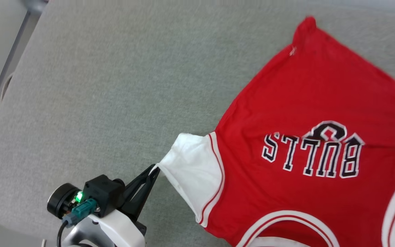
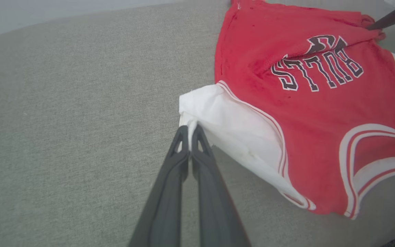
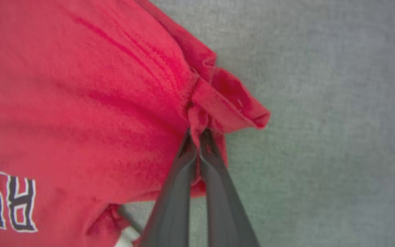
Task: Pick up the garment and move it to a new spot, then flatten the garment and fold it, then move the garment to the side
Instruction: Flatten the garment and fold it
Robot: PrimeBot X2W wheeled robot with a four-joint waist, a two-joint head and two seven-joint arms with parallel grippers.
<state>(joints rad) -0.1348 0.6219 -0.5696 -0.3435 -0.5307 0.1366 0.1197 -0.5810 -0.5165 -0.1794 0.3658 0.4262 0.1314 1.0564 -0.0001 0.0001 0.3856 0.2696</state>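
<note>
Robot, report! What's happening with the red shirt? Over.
Left pincer shut on white sleeve of red jersey T-shirt. Right pincer shut on its bunched red edge. Shirt on grey fabric surface.

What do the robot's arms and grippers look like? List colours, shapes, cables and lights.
Left gripper: two long, dark grey, tapering fingers with cut-out openings. Behind it a black wrist block with a green light, teal connector, black cable and glossy white forearm shell. Right gripper: matching dark fingers.
</note>
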